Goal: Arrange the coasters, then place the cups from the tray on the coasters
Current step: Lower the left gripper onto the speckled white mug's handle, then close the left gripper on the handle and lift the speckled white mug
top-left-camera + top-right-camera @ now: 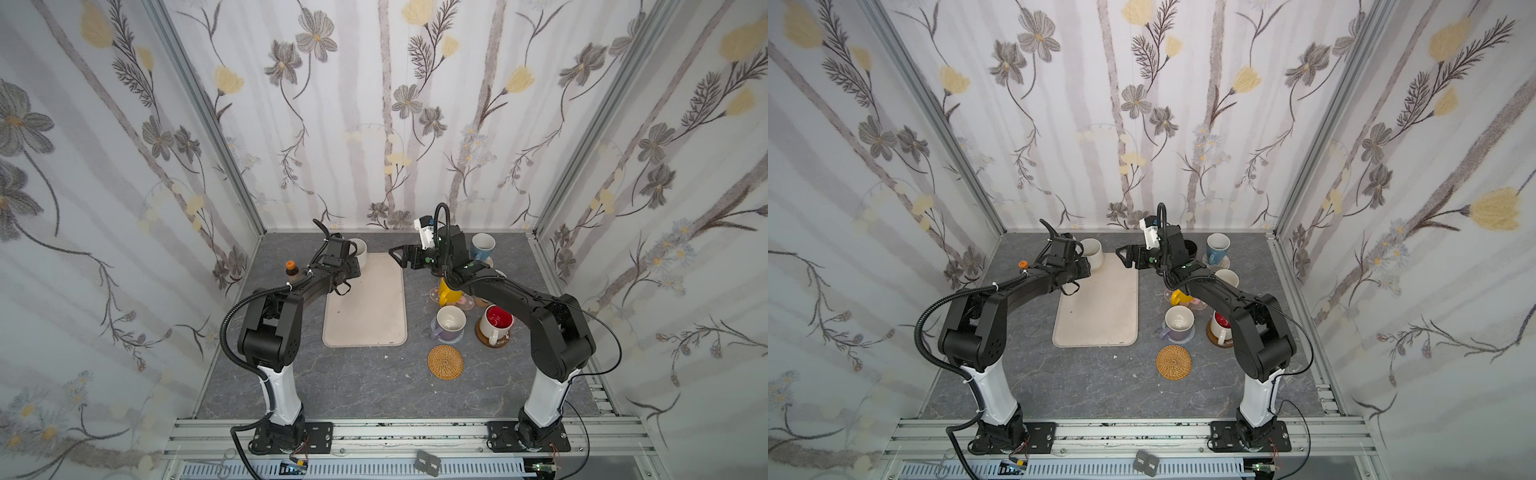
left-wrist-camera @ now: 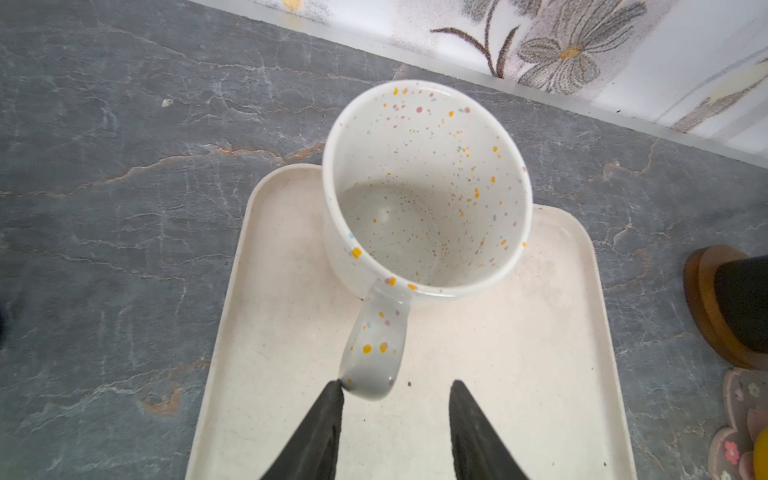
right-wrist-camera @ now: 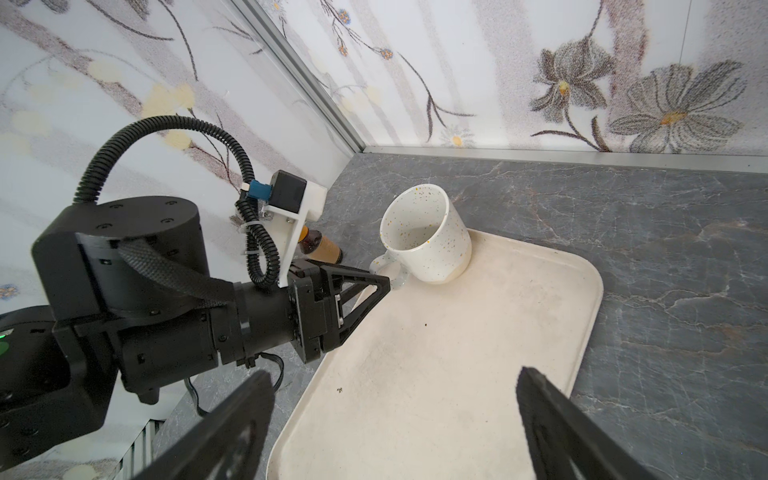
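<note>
At the tray [image 2: 519, 374] corner, the left hand [image 2: 397, 384], half-open, touches the mug [image 2: 415, 187] handle [image 2: 374, 345] one-sidedly; closing could twist or topple the mug.

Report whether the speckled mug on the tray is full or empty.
Empty: the left wrist view looks into the speckled mug on the tray and shows its bare bottom, no liquid.

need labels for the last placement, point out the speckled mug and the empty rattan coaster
white speckled ceramic mug [image 2: 436, 158]: left wrist view, inner wall
round tan woven rattan coaster [image 1: 445, 361]: in a top view, its centre
</note>
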